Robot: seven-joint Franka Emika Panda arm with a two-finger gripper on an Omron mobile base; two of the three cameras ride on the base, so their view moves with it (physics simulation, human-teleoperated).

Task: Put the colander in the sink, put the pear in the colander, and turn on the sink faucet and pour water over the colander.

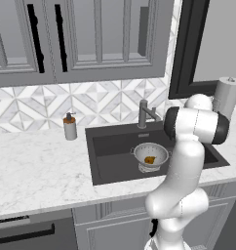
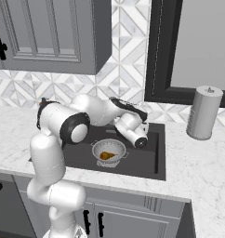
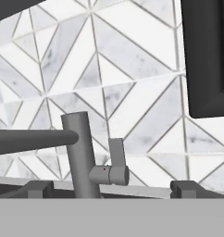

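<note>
The jaws of the gripper (image 3: pixel 111 189) are spread wide with nothing held between them, the two dark tips being seen at either side of the hand view. Directly ahead of them one faucet (image 3: pixel 81 155) is seen: its post stands upright, its spout runs out level to the left of that view, and its short lever (image 3: pixel 116 157) stands upright on a stub at the right of the post. Behind it lies the tiled wall (image 3: pixel 132 92), and a dark window frame (image 3: pixel 206 55) is seen at upper right. In the left base view the faucet is seen at the back edge of one dark sink (image 1: pixel 115 146), with its spout angled out over the basin. One colander (image 1: pixel 150 156) is set upright in the sink, and one pear (image 1: pixel 149 159) lies inside it; the pear's narrow end points to the right in the right base view. One soap bottle (image 1: pixel 69 127) stands on the counter (image 1: pixel 37 171) left of the sink, and one paper towel roll (image 2: pixel 204 113) stands upright to the right, well apart. The sink's right part is hidden by the arm.
</note>
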